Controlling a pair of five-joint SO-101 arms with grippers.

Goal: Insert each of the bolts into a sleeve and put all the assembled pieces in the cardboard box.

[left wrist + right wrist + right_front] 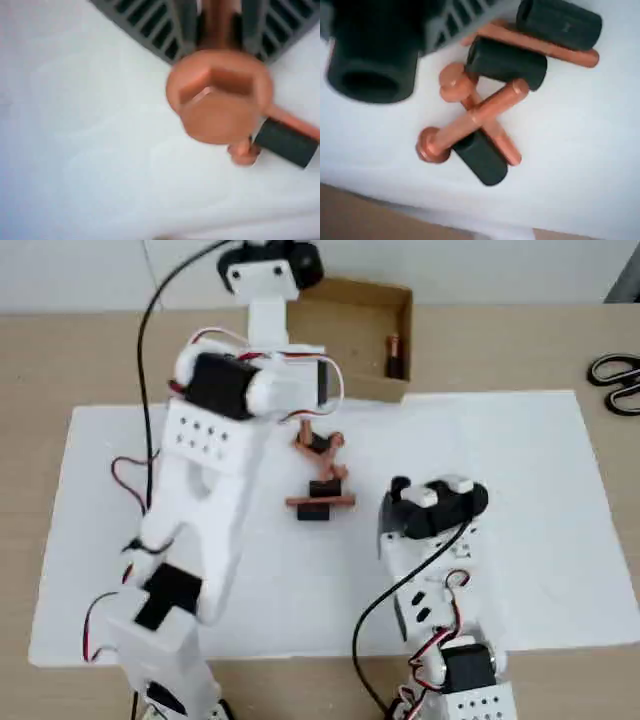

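Observation:
My left gripper (217, 22) is shut on a copper bolt (220, 95), whose hexagonal head faces the camera. It hangs just above the white sheet (500, 490), over the pile of bolts and sleeves (320, 465). My right gripper (405, 30) is shut on a black sleeve (370, 65), its hollow end showing, and stands beside the pile. In the pile two bolts (470, 117) lie crossed over a sleeve (480, 157), with another sleeve (505, 62) beside them. A third bolt lies between that sleeve and one more. The cardboard box (350, 320) at the back holds one assembled piece (393, 355).
Scissors (615, 380) lie on the wooden table at the far right edge. The left arm's white body (200, 490) spans the sheet's left half, and the right arm's base (450, 660) stands at the front.

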